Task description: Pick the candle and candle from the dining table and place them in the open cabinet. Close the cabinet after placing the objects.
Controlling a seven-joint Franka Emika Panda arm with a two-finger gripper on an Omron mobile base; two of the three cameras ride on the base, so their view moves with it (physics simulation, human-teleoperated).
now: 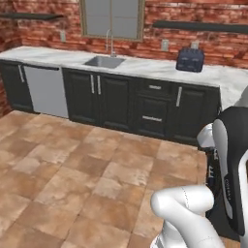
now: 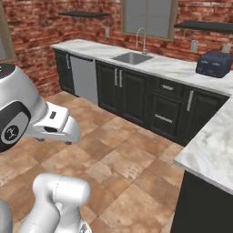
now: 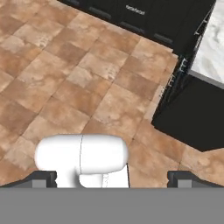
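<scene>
You're looking across a tan tiled floor (image 2: 123,154) at a marble worktop (image 2: 168,66) that runs along a red brick wall (image 2: 41,27). A steel sink (image 2: 132,58) with a curved tap (image 2: 142,38) sits under the window (image 2: 148,16). Further right on the worktop stands a dark blue toaster (image 2: 214,63). Below are black cabinets (image 2: 136,95) with silver handles and a grey dishwasher (image 2: 84,77). At your right edge a second marble top (image 2: 211,145) juts in on a dark base. The white arm (image 2: 27,118) fills the lower left.

Grey-veined marble worktop (image 2: 207,152) over dark drawers.
</scene>
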